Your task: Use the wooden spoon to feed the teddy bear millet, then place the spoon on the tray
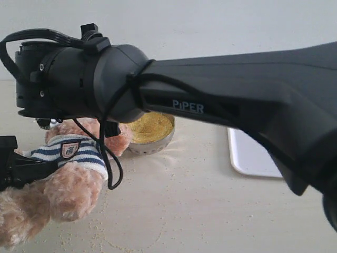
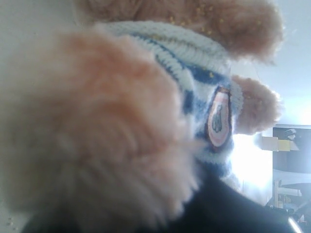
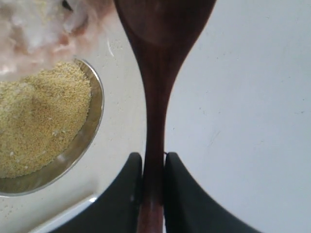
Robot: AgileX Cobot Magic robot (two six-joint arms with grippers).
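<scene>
The teddy bear (image 1: 68,174) lies at the lower left in its striped sweater, its badge (image 2: 218,119) facing the left wrist camera. My left gripper (image 1: 32,167) reaches into its side from the left edge and is shut on its fur. My right gripper (image 3: 153,160) is shut on the handle of the wooden spoon (image 3: 155,97). The spoon's oval end (image 3: 165,19) points past the bear's fur (image 3: 43,29). Millet (image 1: 151,127) fills the metal bowl (image 3: 95,116) just behind the bear. The white tray (image 1: 253,155) lies to the right, partly behind my right arm.
My right arm (image 1: 237,89) crosses the whole exterior view and hides the bear's head and the spoon there. Stray grains (image 1: 105,232) are scattered on the beige table around the bear and bowl. A corner of the tray (image 3: 63,216) shows beside the bowl.
</scene>
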